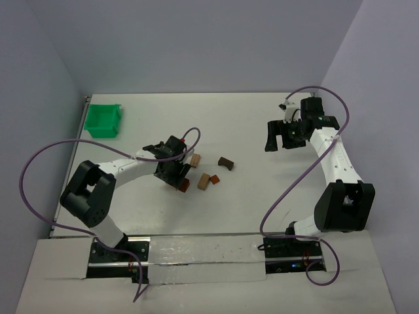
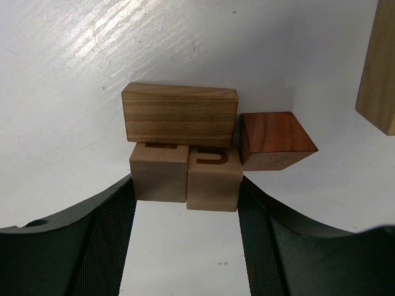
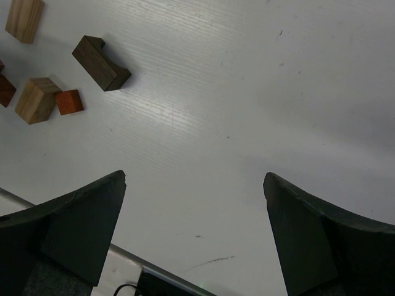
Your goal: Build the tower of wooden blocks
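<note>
White-painted bench (image 1: pixel 262 196), matte, with a fine brushed grain and a few dark specks, carries everything. Green plastic bin (image 1: pixel 105 121), square and open-topped, sits at the far left corner, well apart from the blocks.

My right tool (image 3: pixel 194 203) hangs over bare bench on the right. Its dark, curved fingers are spread wide and it holds nothing.

My left tool (image 2: pixel 186 191) is down at the bench, left of centre. Its mesh-textured pads meet the outer faces of two tan blocks (image 2: pixel 159 176) with no gap showing, so I record it as clenched on the pair.

The wood block tower (image 2: pixel 185 142) exists only as this cluster at the left tool:
- A brown slab (image 2: pixel 179 115), rectangular with a streaked grain, touches the far end of the tan pair. I cannot tell whether it rests on them or beyond them.
- The tan blocks are smooth, pale and square-faced, side by side and touching, each with a dark cut mark at its far edge.
- A reddish-brown wedge (image 2: pixel 274 140), with one slanted face, touches the slab's right end.

Loose pieces lie near the cluster, toward bench centre:
- a long tan block (image 2: pixel 378 74);
- a dark brown block (image 3: pixel 100 63) with a notch cut in one side;
- a tan oblong block;
- touching the oblong block, a small orange-red cube (image 3: pixel 69 102).
</note>
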Available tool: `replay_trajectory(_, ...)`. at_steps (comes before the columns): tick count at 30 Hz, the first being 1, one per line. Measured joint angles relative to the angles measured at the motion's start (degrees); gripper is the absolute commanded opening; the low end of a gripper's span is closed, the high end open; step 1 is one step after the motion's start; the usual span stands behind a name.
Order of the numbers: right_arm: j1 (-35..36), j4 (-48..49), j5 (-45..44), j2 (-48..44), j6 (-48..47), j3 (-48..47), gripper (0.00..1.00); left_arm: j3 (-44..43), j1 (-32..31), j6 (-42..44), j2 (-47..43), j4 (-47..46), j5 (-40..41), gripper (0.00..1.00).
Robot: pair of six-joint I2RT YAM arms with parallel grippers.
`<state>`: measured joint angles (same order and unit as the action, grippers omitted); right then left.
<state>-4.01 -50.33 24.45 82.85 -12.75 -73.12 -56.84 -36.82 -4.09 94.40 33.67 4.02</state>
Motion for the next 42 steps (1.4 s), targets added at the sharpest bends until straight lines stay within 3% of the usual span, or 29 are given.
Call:
replay_trajectory(2,0.00,0.00,0.00,0.00,0.00,0.00,1.00,0.00,0.00,0.43,0.01,-0.09,-0.11,0.39)
replay_trajectory(3,0.00,0.00,0.00,0.00,0.00,0.00,1.00,0.00,0.00,0.73,0.03,-0.06,-0.22,0.39)
replay_trajectory(5,0.00,0.00,0.00,0.00,0.00,0.00,1.00,-0.09,0.00,1.68,0.03,0.03,-0.62,0.25)
replay_trajectory(13,-0.02,0.00,0.00,0.00,-0.17,0.00,1.00,-1.42,0.93,12.72,-3.52,7.33,-6.21,0.03)
replay_trajectory(23,0.00,-0.07,0.28,0.02,-0.17,-0.15,1.00,-19.50,1.36,34.87,-6.09,18.18,-13.06,0.00)
replay_trajectory(34,-0.02,-0.22,-0.66,0.00,-0.32,-1.25,1.00,-38.80,3.33,62.15,11.76,30.87,-25.70,0.00)
replay_trajectory(42,-0.90,-0.47,-1.98,-1.17,-1.74,-0.42,1.00,-47.41,7.72,76.96,19.11,38.21,-28.34,0.00)
